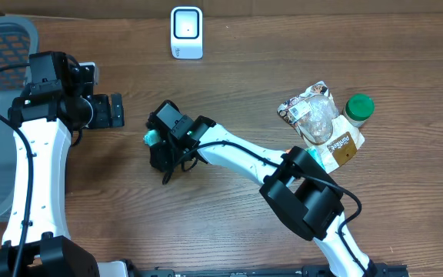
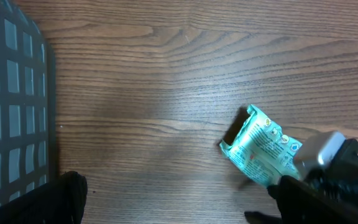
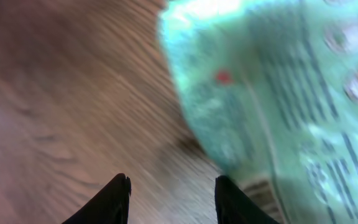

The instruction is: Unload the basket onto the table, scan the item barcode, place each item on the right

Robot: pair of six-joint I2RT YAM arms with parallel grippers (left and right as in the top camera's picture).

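Teal packet (image 2: pixel 260 146) flat on table (image 1: pixel 244 77), long axis diagonal, under right gripper (image 3: pixel 174 193)

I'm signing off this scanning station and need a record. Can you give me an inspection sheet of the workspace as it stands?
Surface: wooden table, no spills seen.
Job's things: teal packet beside the right hand; white scanner at the far edge, apart from it.
Clutter: snack pouch, clear plastic item and green-lidded bottle bunched on the right.
Hands: left hand open and empty; right hand has its fingers apart with nothing between them.
Cables: black cable runs along the left arm.
Surroundings: grey mesh basket at the left edge.
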